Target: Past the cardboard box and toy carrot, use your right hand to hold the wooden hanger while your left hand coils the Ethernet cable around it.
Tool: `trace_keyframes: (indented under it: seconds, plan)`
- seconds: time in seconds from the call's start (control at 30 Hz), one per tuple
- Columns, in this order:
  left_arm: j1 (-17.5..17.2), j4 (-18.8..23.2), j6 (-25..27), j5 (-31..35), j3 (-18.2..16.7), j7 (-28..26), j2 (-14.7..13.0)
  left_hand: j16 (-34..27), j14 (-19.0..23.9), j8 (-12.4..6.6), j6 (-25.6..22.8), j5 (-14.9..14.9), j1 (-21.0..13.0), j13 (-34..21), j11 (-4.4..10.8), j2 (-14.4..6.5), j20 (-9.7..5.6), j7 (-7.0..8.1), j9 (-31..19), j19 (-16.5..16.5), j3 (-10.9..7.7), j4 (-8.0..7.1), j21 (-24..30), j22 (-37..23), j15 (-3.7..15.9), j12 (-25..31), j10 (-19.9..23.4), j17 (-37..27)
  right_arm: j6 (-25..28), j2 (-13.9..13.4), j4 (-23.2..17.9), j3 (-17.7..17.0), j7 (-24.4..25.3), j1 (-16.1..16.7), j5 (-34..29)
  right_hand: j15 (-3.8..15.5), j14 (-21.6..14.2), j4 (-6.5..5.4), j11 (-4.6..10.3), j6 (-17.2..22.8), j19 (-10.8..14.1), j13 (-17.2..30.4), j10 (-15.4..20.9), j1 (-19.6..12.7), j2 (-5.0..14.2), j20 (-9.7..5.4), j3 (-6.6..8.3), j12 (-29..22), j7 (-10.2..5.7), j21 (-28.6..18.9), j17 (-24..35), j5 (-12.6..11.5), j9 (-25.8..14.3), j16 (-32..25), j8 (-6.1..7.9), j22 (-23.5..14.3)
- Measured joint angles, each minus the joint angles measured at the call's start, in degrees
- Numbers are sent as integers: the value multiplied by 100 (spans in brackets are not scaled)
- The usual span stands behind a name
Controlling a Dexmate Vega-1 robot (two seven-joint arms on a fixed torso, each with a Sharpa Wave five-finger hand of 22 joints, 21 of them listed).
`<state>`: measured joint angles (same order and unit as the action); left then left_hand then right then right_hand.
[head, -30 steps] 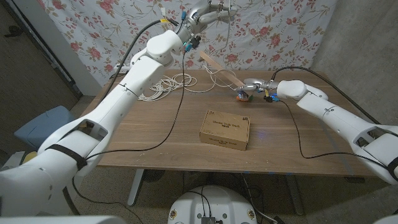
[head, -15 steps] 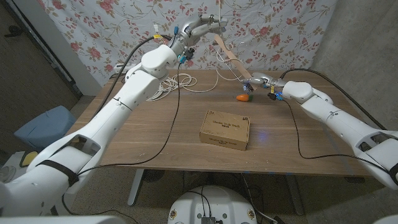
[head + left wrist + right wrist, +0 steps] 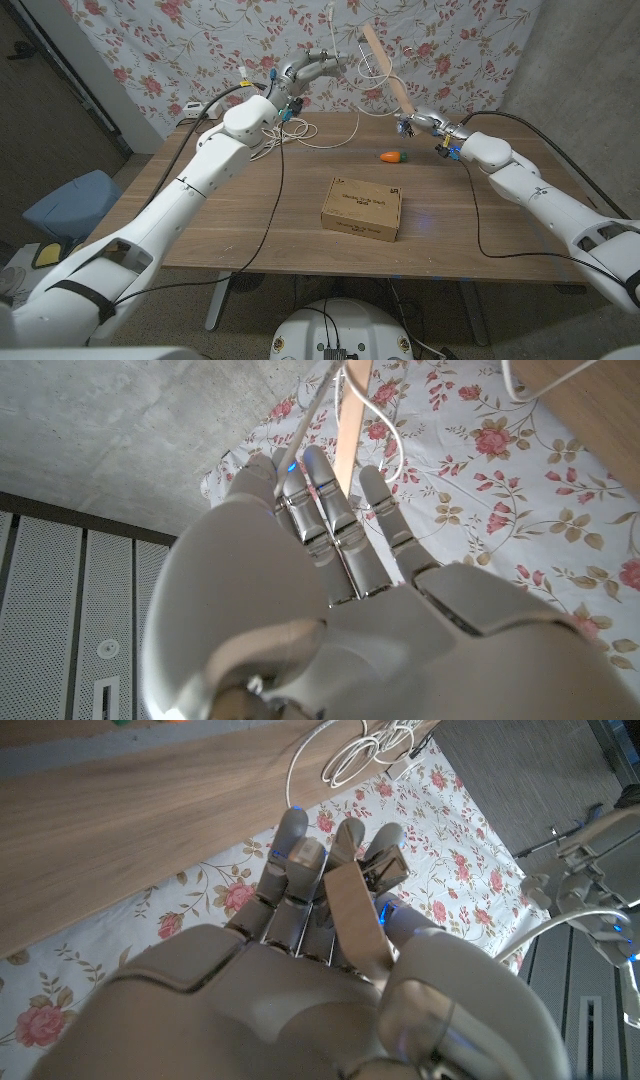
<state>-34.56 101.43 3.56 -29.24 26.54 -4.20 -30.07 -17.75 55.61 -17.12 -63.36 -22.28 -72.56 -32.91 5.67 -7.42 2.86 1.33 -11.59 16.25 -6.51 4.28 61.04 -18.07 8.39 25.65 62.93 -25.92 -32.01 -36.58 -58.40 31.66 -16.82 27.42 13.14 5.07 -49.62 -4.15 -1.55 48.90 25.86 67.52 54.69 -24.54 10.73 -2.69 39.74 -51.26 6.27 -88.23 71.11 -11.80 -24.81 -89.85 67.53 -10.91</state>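
Hanger [image 3: 385,72] is now riding higher and steeper than a second ago, off the table behind the toy carrot [image 3: 390,156]; we are gripping its lower end in our right hand [image 3: 420,124]. Our left hand [image 3: 312,66] is pinching the Ethernet cable [image 3: 328,25] beside it, so coiling can begin.

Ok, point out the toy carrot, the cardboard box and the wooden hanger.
toy carrot [image 3: 390,156], head view, orange body
cardboard box [image 3: 362,209], head view, middle of top face
wooden hanger [image 3: 385,70], head view, raised wooden arm
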Motion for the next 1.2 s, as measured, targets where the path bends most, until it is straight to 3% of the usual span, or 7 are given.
trace_keyframes:
  seconds: [0.37,0.4,0.73,0.8,1.2]
  plan:
    - [-202,58,262,-122,-91,-538,-16,0,20,34,1,0,1,-1,-22,-2,0,-1,0,0,0,0,42,26,-20,-25,39,-28,-445,27,72,-139,83,119,80,1,1,-18,-3,-40,-29,-66,-4,1,-1,15,-31,0,-2,39,0,0,6,0,2,26]
    - [-284,58,285,-136,-137,-579,25,0,20,37,1,0,1,-1,-22,-3,15,-1,0,-15,0,0,42,26,-20,-25,39,-28,-668,24,64,-147,151,131,79,1,1,-18,-4,-40,-29,-80,-4,1,-1,15,-31,0,-2,39,0,0,10,0,2,26]
    - [-345,24,476,-379,-186,-978,84,0,51,57,3,1,-38,0,-13,-42,32,-3,0,-31,30,-15,86,53,11,-40,49,-53,-843,-103,-242,-218,239,308,-8,1,1,-40,-4,-40,-28,-84,-4,1,-1,14,-55,0,-2,73,0,0,12,-17,4,26]
    - [-417,-71,527,-446,-283,-1072,208,0,51,59,4,2,-44,-4,-13,-48,32,-4,0,-31,32,-16,86,53,11,-40,49,-53,-1044,-140,-321,-225,383,349,-257,1,1,-40,-4,-40,-28,-78,-4,1,-1,14,-55,0,-2,73,0,0,12,-17,5,26]
    - [-339,-275,736,-668,-321,-1331,363,29,50,66,15,3,-45,-43,-24,-64,11,-15,0,-52,48,-32,130,79,10,-51,84,-80,-1301,-300,-744,-230,523,507,-772,1,2,-33,-14,-40,-28,-93,-14,2,-2,14,-62,0,-2,116,0,0,-5,-17,16,53]
